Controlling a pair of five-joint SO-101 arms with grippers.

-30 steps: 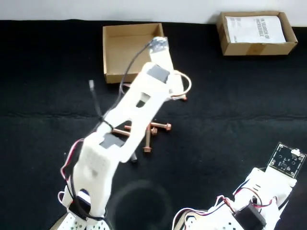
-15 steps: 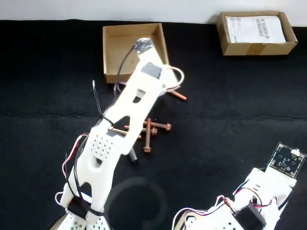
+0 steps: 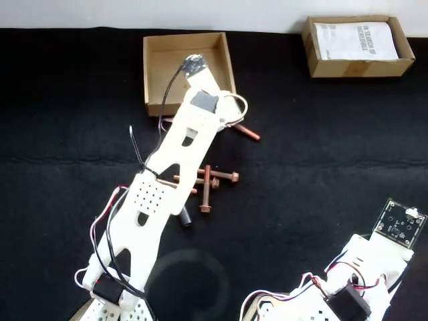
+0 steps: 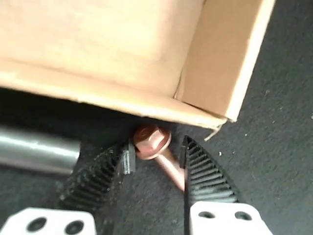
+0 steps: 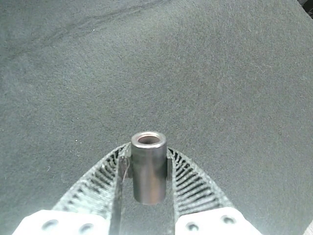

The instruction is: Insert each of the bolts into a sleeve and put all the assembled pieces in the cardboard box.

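The open cardboard box stands at the back centre. My left arm stretches to its near right corner. There my left gripper stands open astride the hex head of a copper bolt, which lies on the cloth just outside the box corner; its shaft pokes out beside the wrist. A grey sleeve lies along the box wall. Several more bolts and a sleeve lie mid-table. My right gripper is shut on an upright grey sleeve over bare black cloth.
A second cardboard box holding a printed sheet sits at the back right. The right arm is folded at the front right. Black cloth covers the table, with free room right of the bolts.
My left arm has swung leftward and stretched farther toward the box corner, settling its fingers around the bolt head. The right arm and its sleeve have not moved.
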